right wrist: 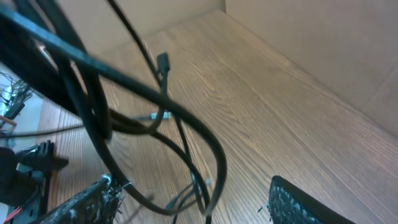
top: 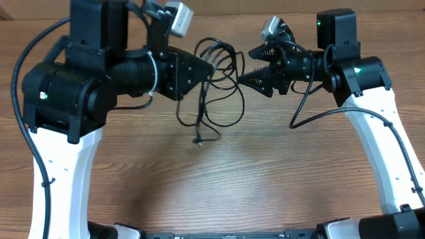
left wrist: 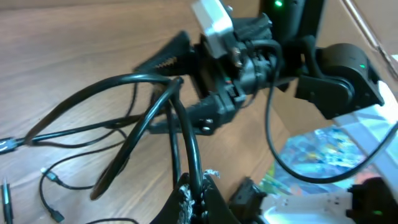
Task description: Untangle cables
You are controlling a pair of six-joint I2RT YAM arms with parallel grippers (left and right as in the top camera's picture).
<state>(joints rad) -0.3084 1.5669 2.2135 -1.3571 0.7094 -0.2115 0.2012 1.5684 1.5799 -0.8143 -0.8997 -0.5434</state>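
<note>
The cables [top: 222, 73] are thin black wires in tangled loops lifted above the wooden table between the two arms; one strand hangs down to a plug end [top: 197, 140]. My left gripper [top: 211, 68] is shut on the cables, which rise out of its closed jaws in the left wrist view [left wrist: 198, 190]. My right gripper [top: 247, 65] is open, its two fingers spread wide with cable loops [right wrist: 186, 137] passing between them [right wrist: 193, 202] and not pinched. Small silvery plug ends [right wrist: 158, 116] show among the strands.
The wooden table [top: 265, 172] spreads in front of the arms. Thicker black cords run along both arms [top: 312, 113]. A cardboard wall [right wrist: 323, 43] stands at the table's edge. Colourful packaging [left wrist: 317, 155] lies beyond the right arm's base.
</note>
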